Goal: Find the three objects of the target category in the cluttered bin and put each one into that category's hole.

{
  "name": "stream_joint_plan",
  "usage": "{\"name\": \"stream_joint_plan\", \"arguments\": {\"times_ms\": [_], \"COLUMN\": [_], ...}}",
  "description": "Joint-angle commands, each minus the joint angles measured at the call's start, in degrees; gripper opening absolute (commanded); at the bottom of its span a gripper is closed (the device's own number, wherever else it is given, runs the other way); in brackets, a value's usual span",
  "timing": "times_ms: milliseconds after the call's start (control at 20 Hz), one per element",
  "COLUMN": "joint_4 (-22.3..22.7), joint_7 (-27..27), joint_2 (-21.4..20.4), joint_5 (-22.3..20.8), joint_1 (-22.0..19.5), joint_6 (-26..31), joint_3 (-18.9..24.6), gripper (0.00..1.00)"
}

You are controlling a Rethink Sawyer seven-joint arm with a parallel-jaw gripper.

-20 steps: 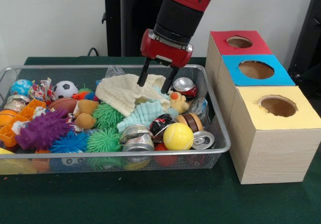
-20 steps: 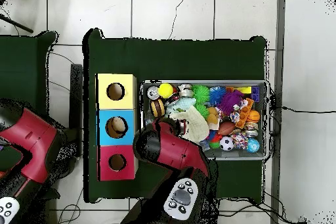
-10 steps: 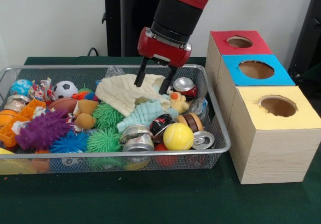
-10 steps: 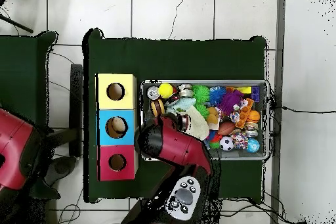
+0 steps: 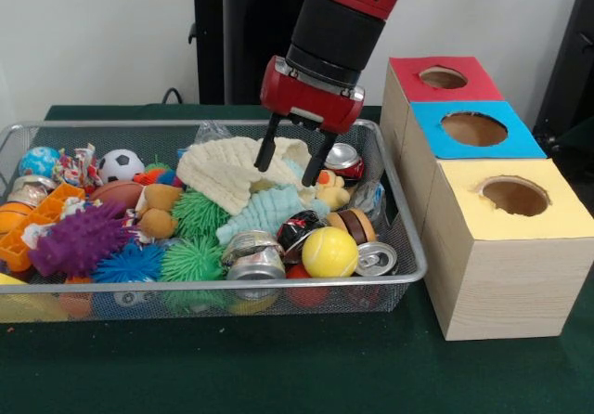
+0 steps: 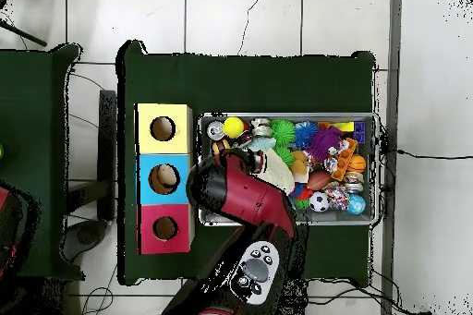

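Green table, wire bin (image 5: pixel 394 219) — claw (image 5: pixel 290 161), spread wide, hovers over cream cloth (image 5: pixel 227 171)

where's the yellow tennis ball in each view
Front view: the tennis ball lies near the bin's front right corner, beside a can.
Overhead view: the ball sits at the bin's top left corner, beside the yellow box.
Shared landmark: the yellow box, nearest the ball in both views.
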Motion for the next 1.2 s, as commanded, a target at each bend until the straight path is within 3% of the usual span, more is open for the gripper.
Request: {"name": "stream_joint_plan", "arguments": {"times_ms": [50,800,1200], "joint_4": [-2.8,1.0,0.3], "joint_7": [16.6,16.7,18.0], "joint_2": [2.9,3.2,3.0], "joint_5": [4.6,7.7,10.1], "joint_1": [0.7,1.2,3.9], "joint_6": [6.3,0.4,3.6], "joint_3": [3.3,6.0,4.2], "gripper": [1.0,1.0,1.0]}}
